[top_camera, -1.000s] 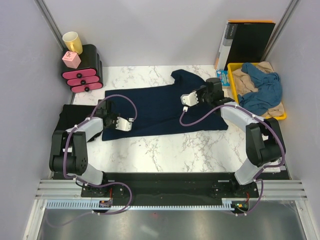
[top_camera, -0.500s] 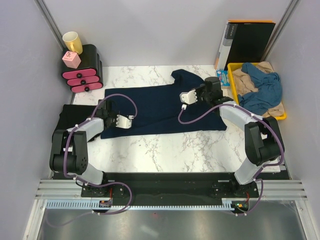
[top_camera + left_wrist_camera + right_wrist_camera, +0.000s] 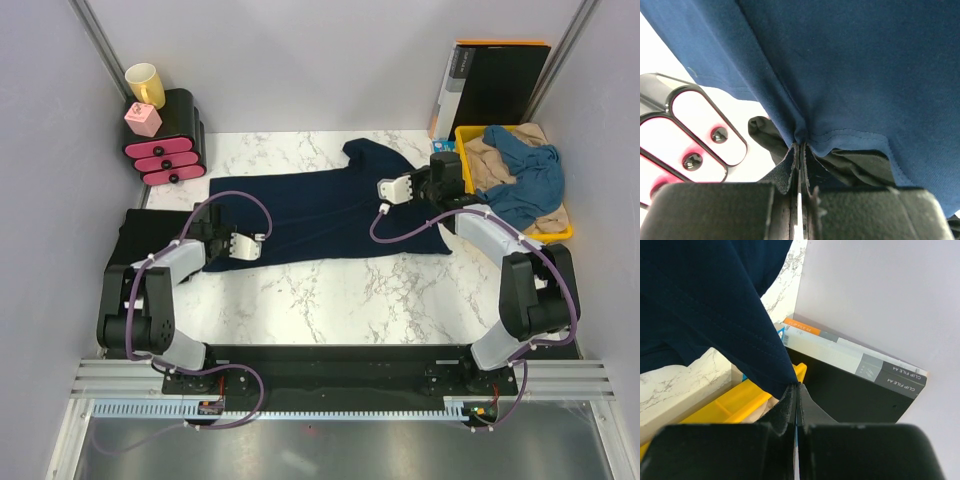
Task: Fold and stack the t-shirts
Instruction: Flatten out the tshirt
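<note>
Your left tool (image 3: 256, 241) was pinched fully shut on the near hem of the navy t-shirt (image 3: 320, 205). Your right tool (image 3: 386, 192) was closed just as tightly on a fold of the same cloth toward its right end. That shirt lay spread on the tabletop (image 3: 340, 290), its long axis running left to right between the two tools, with each arm nearest its own end. You would probably have needed to move both ends together to keep the fold square.
</note>
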